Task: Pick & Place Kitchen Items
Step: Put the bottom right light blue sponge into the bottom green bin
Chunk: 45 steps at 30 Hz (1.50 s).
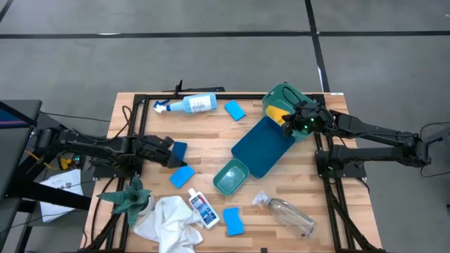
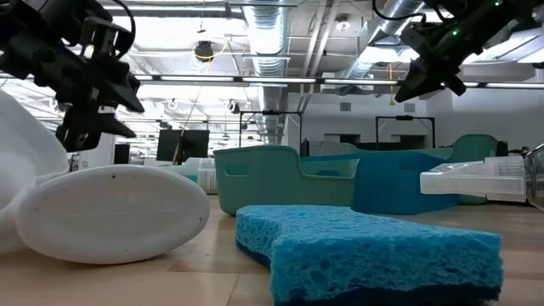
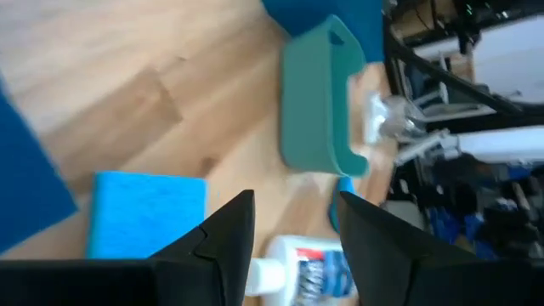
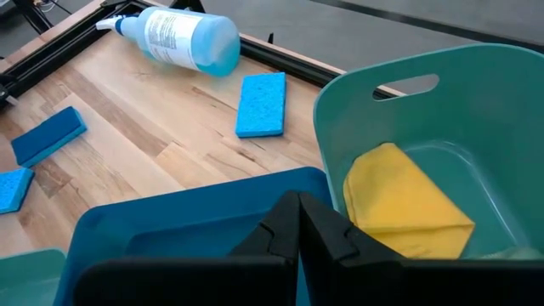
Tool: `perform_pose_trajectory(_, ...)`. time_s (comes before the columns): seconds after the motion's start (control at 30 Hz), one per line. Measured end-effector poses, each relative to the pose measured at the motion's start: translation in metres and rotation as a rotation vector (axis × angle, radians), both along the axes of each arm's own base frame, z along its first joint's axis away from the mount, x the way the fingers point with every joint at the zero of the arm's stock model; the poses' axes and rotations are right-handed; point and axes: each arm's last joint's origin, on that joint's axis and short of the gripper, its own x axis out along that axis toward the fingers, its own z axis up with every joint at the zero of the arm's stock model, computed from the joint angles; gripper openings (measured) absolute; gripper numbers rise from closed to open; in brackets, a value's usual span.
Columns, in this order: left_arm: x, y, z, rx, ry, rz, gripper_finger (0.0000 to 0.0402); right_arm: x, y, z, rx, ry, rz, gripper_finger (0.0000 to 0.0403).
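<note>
On the table, four blue sponges, three bottles

Blue sponges, yellow pad in a teal bin, white cloth.

Four blue sponges lie on the desk. There are three bottles: one spray bottle, one small white bottle and one clear bottle. Also one yellow pad, one white cloth, one green plant, two green tubs and one blue tray.
</note>
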Motion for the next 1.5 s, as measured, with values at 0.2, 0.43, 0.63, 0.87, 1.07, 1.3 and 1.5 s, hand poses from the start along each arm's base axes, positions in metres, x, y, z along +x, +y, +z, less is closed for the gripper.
perform_pose_trajectory(0.2, 0.008, -0.001, 0.006, -0.010, 0.025, -0.029, 0.0163, 0.000, 0.000, 0.000, 0.000, 0.000, 0.000, 0.0000)
perform_pose_trajectory(0.43, 0.010, 0.000, -0.005, -0.006, 0.234, -0.019, 0.0163, 0.000, 0.000, 0.000, 0.001, 0.000, 0.000, 0.0000)
perform_pose_trajectory(0.63, 0.013, -0.002, -0.014, -0.031, 0.309, -0.049, 0.0163, 0.000, 0.000, 0.000, 0.001, 0.000, 0.001, 0.0000)
perform_pose_trajectory(0.87, 0.013, -0.002, -0.019, -0.034, 0.357, -0.051, 0.0163, 0.000, 0.000, 0.000, 0.002, 0.000, 0.002, 0.0000)
perform_pose_trajectory(1.07, 0.005, -0.002, -0.026, -0.017, 0.462, -0.069, 0.0163, 0.000, 0.000, 0.000, 0.002, 0.000, 0.002, 0.0000)
perform_pose_trajectory(1.3, 0.004, -0.001, -0.026, 0.034, 0.458, -0.090, 0.0163, 0.000, 0.000, 0.000, 0.001, 0.000, 0.002, 0.0000)
perform_pose_trajectory(1.5, 0.004, -0.001, -0.026, 0.085, 0.450, -0.122, 0.0163, 0.000, 0.000, 0.000, 0.000, 0.001, 0.003, 0.0000)
